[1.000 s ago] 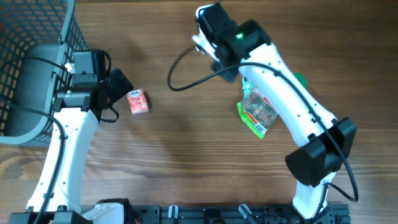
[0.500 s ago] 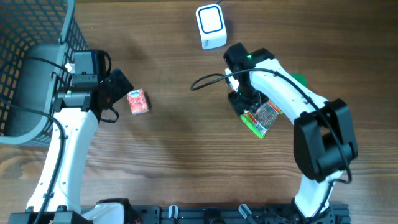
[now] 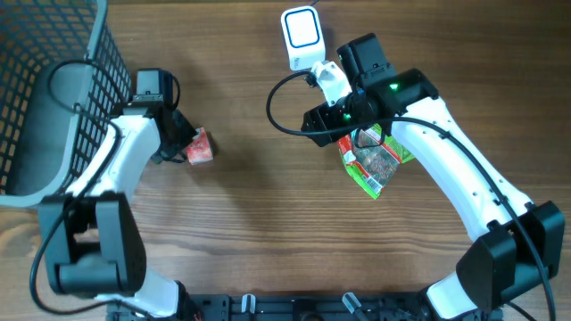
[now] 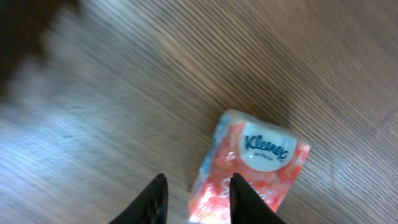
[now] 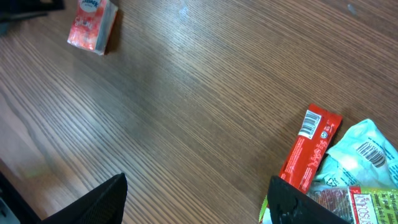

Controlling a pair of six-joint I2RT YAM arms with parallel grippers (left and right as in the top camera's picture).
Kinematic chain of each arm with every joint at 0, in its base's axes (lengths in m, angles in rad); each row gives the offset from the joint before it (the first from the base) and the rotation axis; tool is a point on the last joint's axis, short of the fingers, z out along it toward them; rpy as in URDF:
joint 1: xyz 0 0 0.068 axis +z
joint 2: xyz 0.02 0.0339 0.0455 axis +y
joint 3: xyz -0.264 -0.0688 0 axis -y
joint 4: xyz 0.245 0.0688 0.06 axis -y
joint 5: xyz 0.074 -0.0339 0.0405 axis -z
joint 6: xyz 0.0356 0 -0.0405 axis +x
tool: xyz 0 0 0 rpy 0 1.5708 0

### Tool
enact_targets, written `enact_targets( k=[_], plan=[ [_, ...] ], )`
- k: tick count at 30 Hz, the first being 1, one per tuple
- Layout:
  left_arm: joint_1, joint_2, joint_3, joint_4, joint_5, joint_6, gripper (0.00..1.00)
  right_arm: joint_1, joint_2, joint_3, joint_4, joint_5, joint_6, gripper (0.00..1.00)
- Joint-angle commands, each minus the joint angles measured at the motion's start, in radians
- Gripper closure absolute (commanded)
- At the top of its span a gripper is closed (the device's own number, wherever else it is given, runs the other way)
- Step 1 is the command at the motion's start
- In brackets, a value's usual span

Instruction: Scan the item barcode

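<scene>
Glossy orange tissue pack [image 4: 249, 168] — seemingly soft, rectangular.

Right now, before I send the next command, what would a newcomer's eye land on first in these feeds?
First the orange Kleenex pack lying on bare wood on the left side, with the left hand low over its edge. Then the white scanner at the table's far edge. Last, the heap of bright snack packets partly under the right arm, whose right hand stands wide open.
</scene>
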Motion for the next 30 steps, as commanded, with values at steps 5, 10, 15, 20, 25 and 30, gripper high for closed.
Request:
enact_targets(
  k=[5, 10, 15, 20, 25, 30],
  plan=[
    [-0.025, 0.029, -0.006, 0.040, 0.097, 0.017, 0.58, 0.003, 0.007, -0.072, 0.056, -0.027, 0.014, 0.27],
    [-0.042, 0.040, -0.083, 0.098, 0.089, 0.016, 0.61, 0.003, 0.007, -0.083, 0.096, -0.028, 0.083, 0.27],
    [-0.052, 0.040, -0.109, 0.101, 0.101, 0.017, 0.71, 0.003, 0.041, -0.084, 0.145, -0.144, 0.146, 0.26],
    [-0.190, 0.040, -0.109, 0.090, 0.204, 0.016, 0.72, 0.003, 0.084, -0.085, 0.164, -0.176, 0.169, 0.28],
    [-0.317, 0.018, -0.074, 0.084, 0.228, 0.016, 0.82, 0.005, 0.085, -0.085, 0.171, -0.177, 0.206, 0.27],
    [-0.314, -0.149, -0.009, 0.058, 0.227, 0.017, 0.47, 0.050, 0.085, -0.085, 0.220, -0.169, 0.327, 0.00]
  ],
)
